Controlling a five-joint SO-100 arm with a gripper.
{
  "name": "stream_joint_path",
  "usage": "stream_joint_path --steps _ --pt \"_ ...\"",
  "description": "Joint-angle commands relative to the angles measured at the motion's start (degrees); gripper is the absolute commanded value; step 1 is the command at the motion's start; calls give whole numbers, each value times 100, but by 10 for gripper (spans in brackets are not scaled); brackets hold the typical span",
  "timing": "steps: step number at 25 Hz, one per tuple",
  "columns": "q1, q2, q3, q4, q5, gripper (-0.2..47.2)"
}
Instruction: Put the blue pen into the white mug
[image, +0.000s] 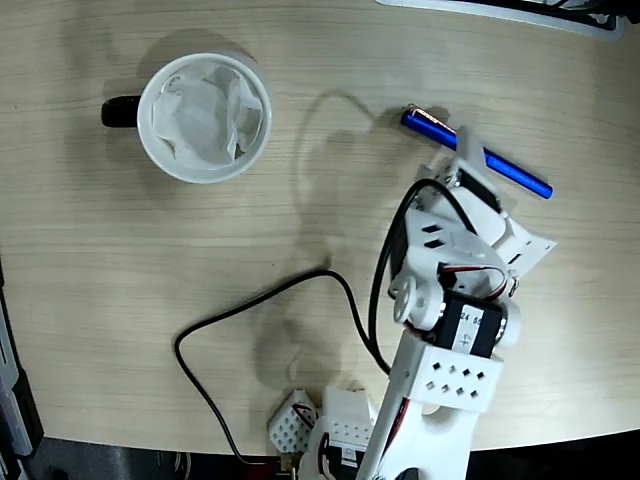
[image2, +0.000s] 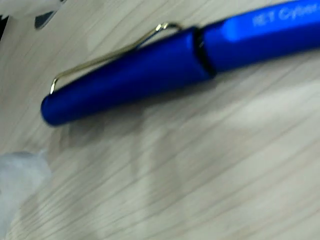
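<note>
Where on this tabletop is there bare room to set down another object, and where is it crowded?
Bare wood lies between the white mug and the blue pen, and below the mug, left of the black cable. It is crowded on the right, where the arm and its claw sit over the pen.

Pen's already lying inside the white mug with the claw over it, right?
No. The blue pen lies on the wooden table, far right of the white mug, which holds only crumpled paper. The fixed view shows it; the claw is over the pen.
</note>
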Motion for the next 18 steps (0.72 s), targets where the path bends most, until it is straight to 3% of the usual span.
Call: stream_joint_path --steps 1,18 --pt "167 -35 -352 26 79 212" --pt "185 -861 -844 -229 123 197"
